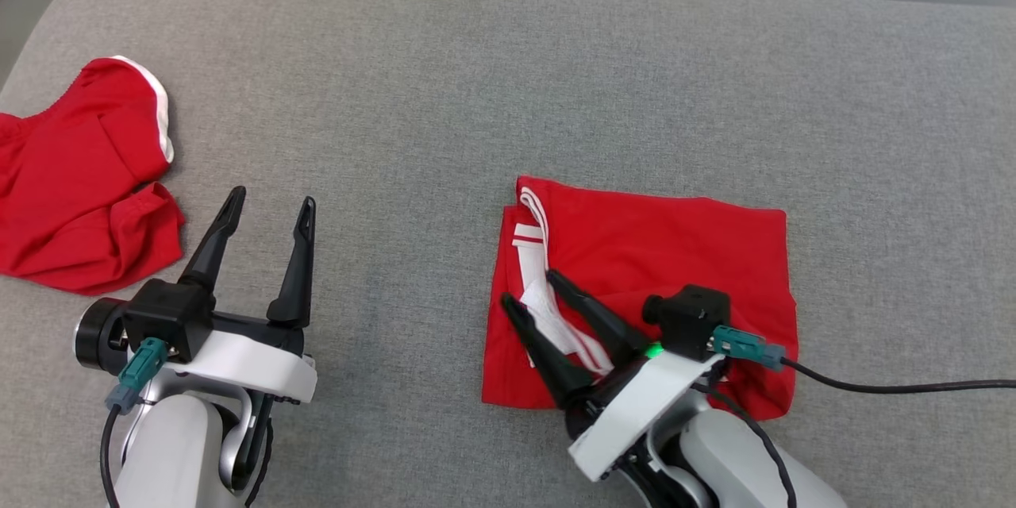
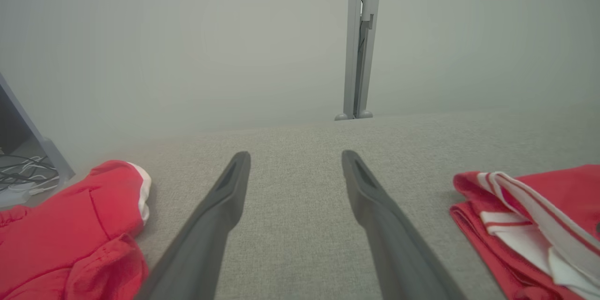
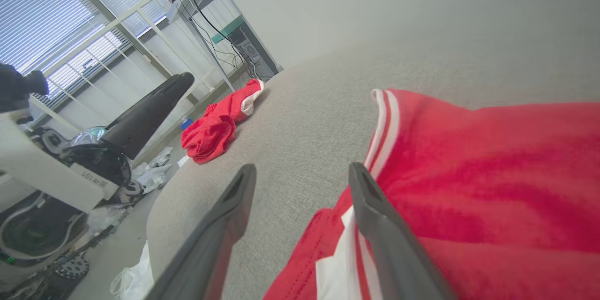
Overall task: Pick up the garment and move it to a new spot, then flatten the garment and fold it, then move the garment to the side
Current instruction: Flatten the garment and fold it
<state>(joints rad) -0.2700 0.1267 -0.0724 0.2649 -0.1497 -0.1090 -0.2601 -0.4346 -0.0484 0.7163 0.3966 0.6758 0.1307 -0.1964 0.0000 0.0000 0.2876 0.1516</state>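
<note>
I see a padded grey surface (image 1: 508,55) spanning the head view. The task item, a red garment (image 1: 683,254), lies on it right of centre, toward the near edge, folded into a rough rectangle. A second red garment (image 1: 71,175), crumpled and with a white band on one edge, lies at the far left, well apart from the folded one.

Left gripper (image 1: 270,202): it sits over bare surface between the two garments, fingers pointing away from the robot. The jaws are spread wide, and the left wrist view shows grey fabric in the gap.

Right gripper (image 1: 530,288): it sits over the left part of the folded garment, fingers angled to the upper left. The jaws are spread and grip nothing. I cannot tell whether the tips touch the cloth.

White striped trim (image 1: 541,246) runs down the folded garment's left side and passes between the right gripper's fingers. A dark cable (image 1: 913,386) leads from the right wrist to the right edge.
</note>
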